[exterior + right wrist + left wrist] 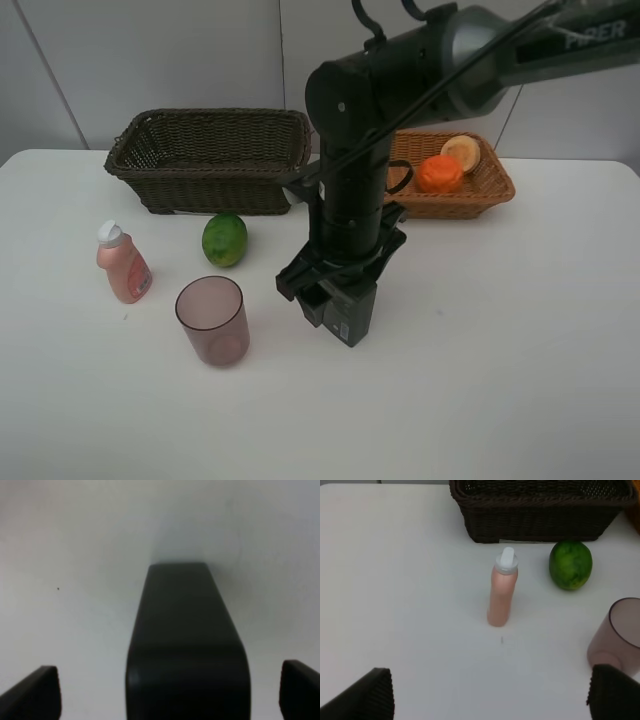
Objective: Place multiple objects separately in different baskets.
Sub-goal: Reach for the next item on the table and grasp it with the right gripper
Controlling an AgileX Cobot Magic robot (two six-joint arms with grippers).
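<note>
The right gripper (167, 687) stood spread wide astride the dark box at the table's (520, 350) centre, clasping nothing; the left gripper (490, 700) gaped empty; pink bottle (123, 263), green fruit (225, 239) and cup (212, 320) sat nearer its left edge.

The right arm (350, 200) blocks the middle of the table (520, 330), with cup (212, 320), green fruit (225, 239) and pink bottle (122, 264) standing spaced apart on its left and bare tabletop on its right.

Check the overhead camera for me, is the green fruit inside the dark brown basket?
No, the green fruit lies on the white table just in front of the dark brown basket, outside it.
</note>
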